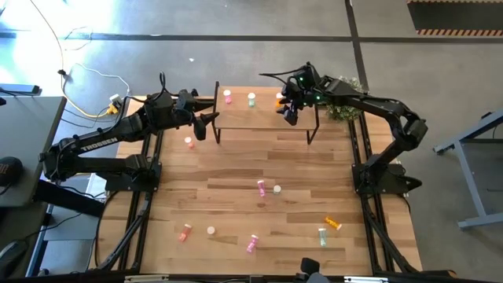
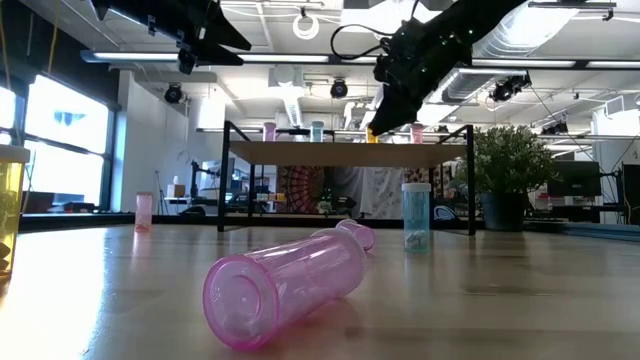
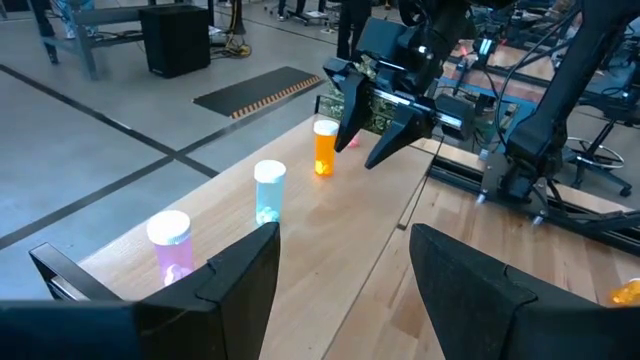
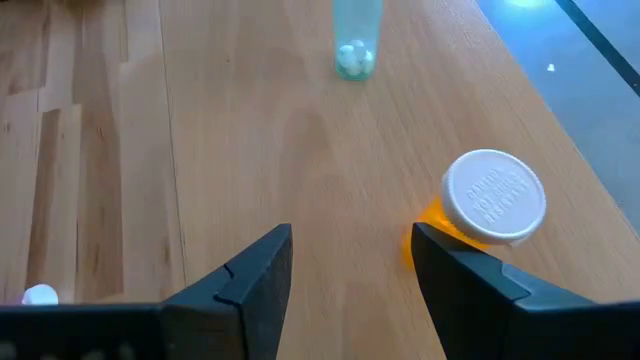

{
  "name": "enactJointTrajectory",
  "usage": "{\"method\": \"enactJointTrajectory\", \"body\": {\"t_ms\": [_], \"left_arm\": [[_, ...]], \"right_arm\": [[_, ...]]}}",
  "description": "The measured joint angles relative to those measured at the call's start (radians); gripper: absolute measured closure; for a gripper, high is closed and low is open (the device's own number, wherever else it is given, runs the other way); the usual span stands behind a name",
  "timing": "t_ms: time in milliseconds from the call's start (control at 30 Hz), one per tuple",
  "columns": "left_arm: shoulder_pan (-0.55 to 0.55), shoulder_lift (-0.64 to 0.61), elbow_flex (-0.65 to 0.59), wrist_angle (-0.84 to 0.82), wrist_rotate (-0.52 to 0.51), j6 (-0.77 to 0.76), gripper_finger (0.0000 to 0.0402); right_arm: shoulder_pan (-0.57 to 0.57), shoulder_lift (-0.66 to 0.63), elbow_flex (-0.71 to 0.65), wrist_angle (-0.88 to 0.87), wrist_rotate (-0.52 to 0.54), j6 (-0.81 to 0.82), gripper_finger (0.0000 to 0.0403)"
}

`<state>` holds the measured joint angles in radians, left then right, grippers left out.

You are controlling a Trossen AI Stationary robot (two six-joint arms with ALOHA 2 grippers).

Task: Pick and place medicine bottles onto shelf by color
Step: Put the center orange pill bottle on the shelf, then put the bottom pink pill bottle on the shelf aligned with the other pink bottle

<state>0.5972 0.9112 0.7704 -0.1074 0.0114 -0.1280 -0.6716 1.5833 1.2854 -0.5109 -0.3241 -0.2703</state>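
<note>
Right gripper (image 1: 289,111) spread above shelf (image 1: 263,119) edge beside orange bottle (image 3: 325,148)

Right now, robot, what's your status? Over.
Right gripper open above orange white-capped bottle on wooden shelf. Left gripper open at shelf's end. Nothing blocking.

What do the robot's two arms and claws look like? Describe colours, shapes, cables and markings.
Both arms are black, jointed metal. The left arm carries white TROSSEN lettering. The right arm has a looping black cable and small green lights near its wrist. Each claw has two flat, dark, wedge-shaped fingers.
</note>
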Motion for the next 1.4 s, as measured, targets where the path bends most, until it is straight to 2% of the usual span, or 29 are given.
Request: {"method": "enactJointTrajectory", "body": {"t_ms": [633,867,1067,1267,1400], "left_arm": [[0.000,0.000,0.000,0.000,0.000,0.000,0.0187],[0.000,0.000,0.000,0.000,0.003,0.000,0.0187],[-0.001,-0.002,0.000,-0.003,0.016,-0.025,0.0187],[-0.011,-0.017,-0.001,-0.085,0.143,-0.061,0.0187],[-0.052,-0.046,-0.001,-0.187,0.178,-0.061,0.0187]], "right_arm": [[0.018,0.000,0.000,0.004,0.026,0.056,0.0206],[0.050,-0.022,0.000,-0.047,0.025,0.125,0.0206],[0.123,-0.068,0.039,-0.148,0.022,0.277,0.0206],[0.251,-0.088,0.093,-0.201,0.024,0.471,0.0206],[0.360,-0.089,0.114,-0.226,0.026,0.644,0.0206]]}}
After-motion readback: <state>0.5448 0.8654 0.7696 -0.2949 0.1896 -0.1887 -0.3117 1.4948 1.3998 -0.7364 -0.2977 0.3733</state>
